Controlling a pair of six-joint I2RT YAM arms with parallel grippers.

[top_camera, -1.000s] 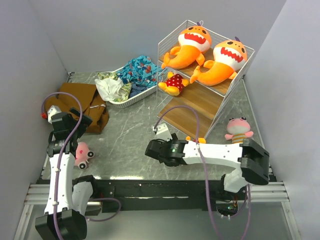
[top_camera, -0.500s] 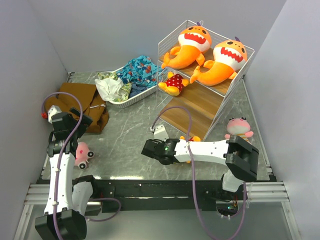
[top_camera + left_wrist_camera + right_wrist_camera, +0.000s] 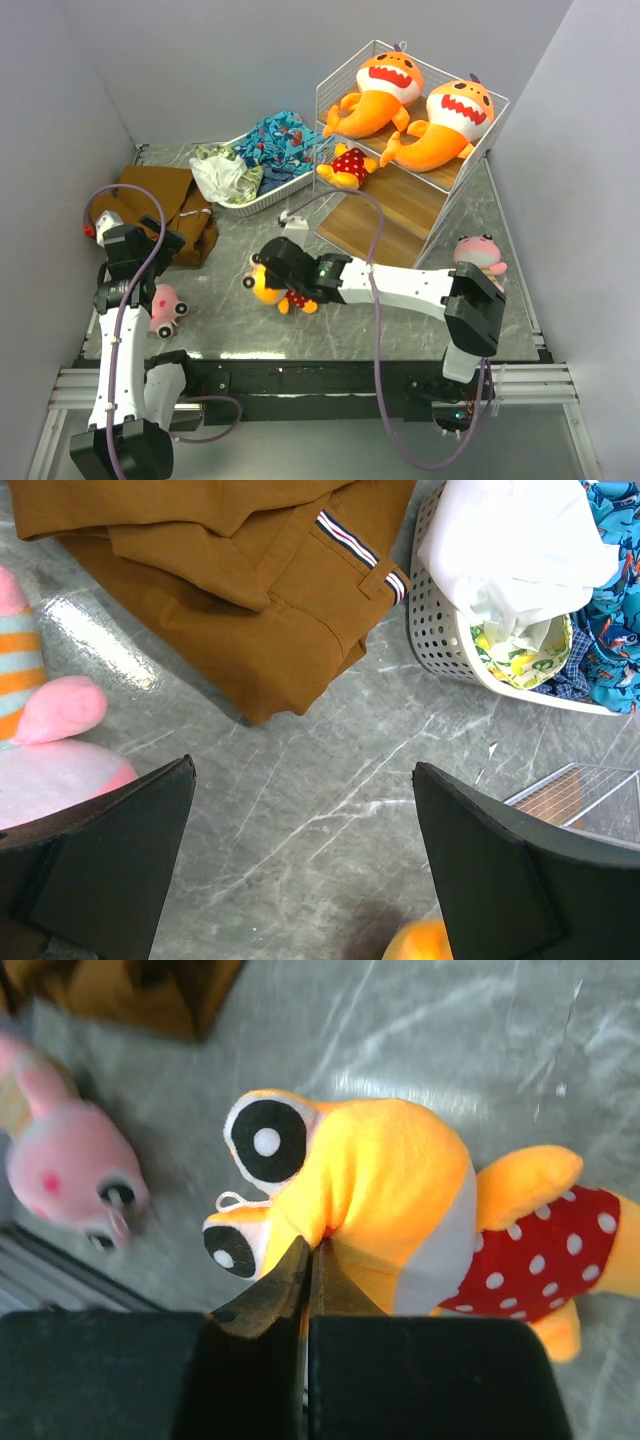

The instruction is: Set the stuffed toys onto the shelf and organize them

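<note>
My right gripper (image 3: 310, 1252) is shut on the head fabric of a yellow-headed doll (image 3: 385, 1195) in a red polka-dot dress, over the table's front middle (image 3: 275, 290). A pink striped plush (image 3: 70, 1175) lies further left on the table (image 3: 165, 308), beside my left gripper (image 3: 140, 262). In its wrist view the left gripper (image 3: 303, 770) stands open over bare marble, with that plush (image 3: 45, 745) at its left finger. Two orange sharks (image 3: 385, 88) (image 3: 450, 122) lie on the top tier of the shelf (image 3: 400, 205), and a second doll (image 3: 348, 165) on the middle tier. Another pink plush (image 3: 478, 257) sits right of the shelf.
A brown cloth (image 3: 170, 205) lies at the left (image 3: 230, 590). A white oval basket (image 3: 250, 195) with patterned clothes (image 3: 278, 140) stands at the back, left of the shelf. Grey walls close in at the left, back and right.
The right gripper has shut on the doll and swung left with it, from in front of the shelf to the table's front middle. The left arm has not moved.
</note>
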